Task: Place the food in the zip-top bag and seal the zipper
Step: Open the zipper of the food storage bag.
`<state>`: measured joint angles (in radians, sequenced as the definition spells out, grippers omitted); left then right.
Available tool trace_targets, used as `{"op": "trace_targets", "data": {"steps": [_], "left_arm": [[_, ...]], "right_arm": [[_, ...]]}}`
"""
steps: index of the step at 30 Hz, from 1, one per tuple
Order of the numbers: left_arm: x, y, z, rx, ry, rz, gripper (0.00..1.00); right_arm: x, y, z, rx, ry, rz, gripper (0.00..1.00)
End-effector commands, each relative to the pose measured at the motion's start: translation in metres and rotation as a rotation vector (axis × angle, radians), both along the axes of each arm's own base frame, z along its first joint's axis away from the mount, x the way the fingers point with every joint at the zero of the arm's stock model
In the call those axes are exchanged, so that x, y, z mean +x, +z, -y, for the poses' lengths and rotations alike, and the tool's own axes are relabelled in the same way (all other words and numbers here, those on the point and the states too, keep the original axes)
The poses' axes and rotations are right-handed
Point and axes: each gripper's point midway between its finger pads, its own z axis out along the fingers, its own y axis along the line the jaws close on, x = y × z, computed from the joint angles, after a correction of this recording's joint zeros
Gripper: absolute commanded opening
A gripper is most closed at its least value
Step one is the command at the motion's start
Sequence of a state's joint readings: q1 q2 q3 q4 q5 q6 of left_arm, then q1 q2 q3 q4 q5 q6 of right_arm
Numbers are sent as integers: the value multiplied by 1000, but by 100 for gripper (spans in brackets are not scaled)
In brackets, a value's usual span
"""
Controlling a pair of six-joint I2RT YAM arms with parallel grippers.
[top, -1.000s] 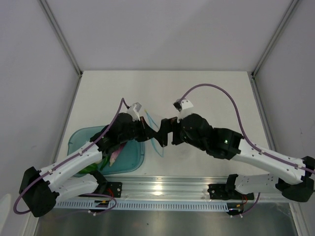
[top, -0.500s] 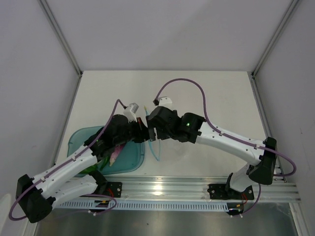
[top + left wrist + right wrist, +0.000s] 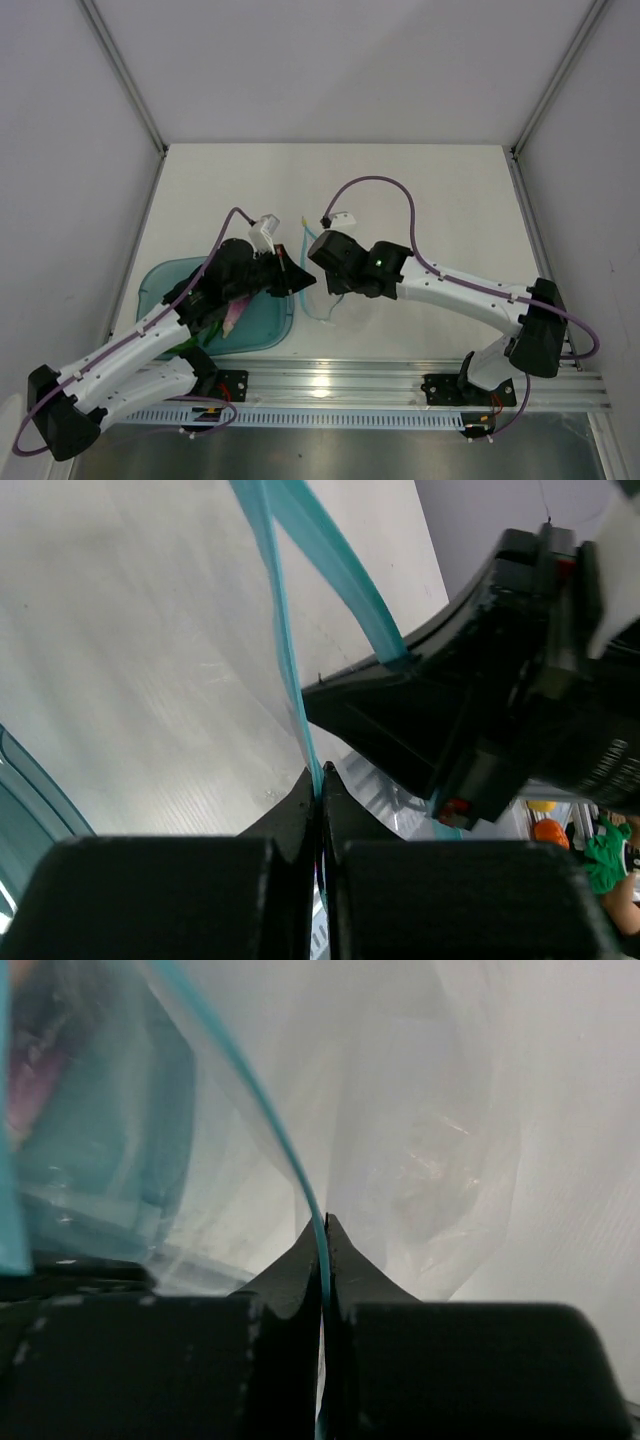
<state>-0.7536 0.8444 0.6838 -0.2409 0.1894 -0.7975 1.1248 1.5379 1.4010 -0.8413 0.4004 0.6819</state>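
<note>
The left gripper (image 3: 318, 785) is pinched tight on the zipper (image 3: 281, 630), the thin blue strip running out from between its fingertips. The right gripper (image 3: 322, 1235) is clamped on the same strip just beside the left one, with the zip-top bag (image 3: 420, 1160) spreading slack ahead of its fingertips. The food (image 3: 232, 314) lies in the teal tray (image 3: 165, 280) behind the left gripper, under its arm.

The clear, floppy zip-top bag (image 3: 318, 296) sits just right of the teal tray (image 3: 160, 281), its light-blue zipper (image 3: 291, 1163) pinched at two spots, mouth parted. The food (image 3: 218, 326), seemingly a purple eggplant (image 3: 232, 314) and green pieces (image 3: 189, 343), lies in that tray.
</note>
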Motion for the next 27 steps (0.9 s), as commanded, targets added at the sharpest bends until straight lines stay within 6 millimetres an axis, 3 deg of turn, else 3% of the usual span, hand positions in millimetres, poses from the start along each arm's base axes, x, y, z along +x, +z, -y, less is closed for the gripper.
{"op": "trace_targets", "data": {"steps": [1,3,9,15,20,27], "left_arm": [[-17,14,4,-42,-66,-6,1],[-22,15,-2,-31,-65,-3,1],[-30,16,-14,-34,-44,6,1],[-27,-5,-23,8,-2,8,1],[-21,-22,-19,47,-4,-11,0],[-16,-30,-17,72,8,-27,1]], "right_arm": [[-2,15,-1,142,-14,38,0],[-6,8,2,157,-6,33,0],[-16,13,9,67,-1,56,0],[-7,13,23,4,8,94,0],[14,20,59,-113,-54,164,0],[18,35,97,-117,-126,238,0]]}}
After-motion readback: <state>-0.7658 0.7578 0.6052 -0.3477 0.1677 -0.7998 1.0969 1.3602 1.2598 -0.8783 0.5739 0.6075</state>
